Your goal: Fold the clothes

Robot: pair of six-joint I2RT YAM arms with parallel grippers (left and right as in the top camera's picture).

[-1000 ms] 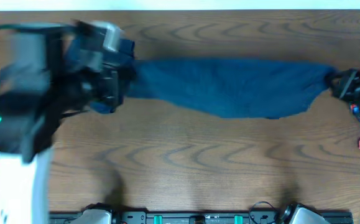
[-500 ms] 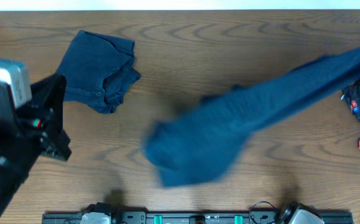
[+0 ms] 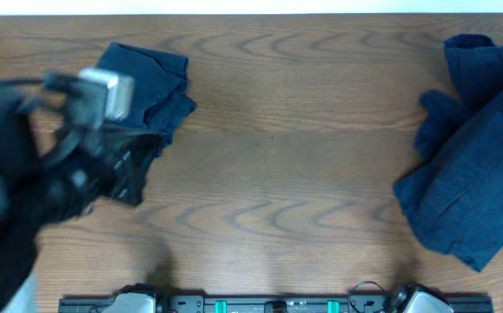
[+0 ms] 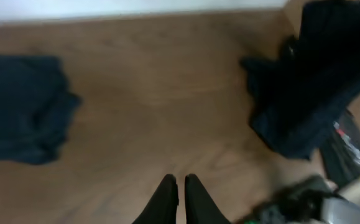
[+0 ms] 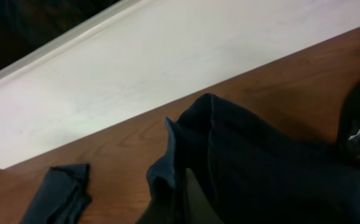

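Two navy shorts in view. One, the folded shorts (image 3: pixel 147 87), lies at the bench (image 3: pixel 277 174) far-left corner, clear of my left fingers (image 4: pixel 166 200), which are pressed together, empty, over bare wood. Other, the bunched shorts (image 3: pixel 473 165), hangs at right edge w/ fabric pinched btwn my right fingers (image 5: pixel 196 200), draped round them.

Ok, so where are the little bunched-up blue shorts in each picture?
Overhead: the small bunched shorts lie at the upper left of the table.
Left wrist: they are at the left edge, about mid-height.
Right wrist: they are in the bottom left corner.
Shared landmark: the big heap of shorts is on the right overhead, at the upper right in the left wrist view, and across the lower middle and right in the right wrist view.
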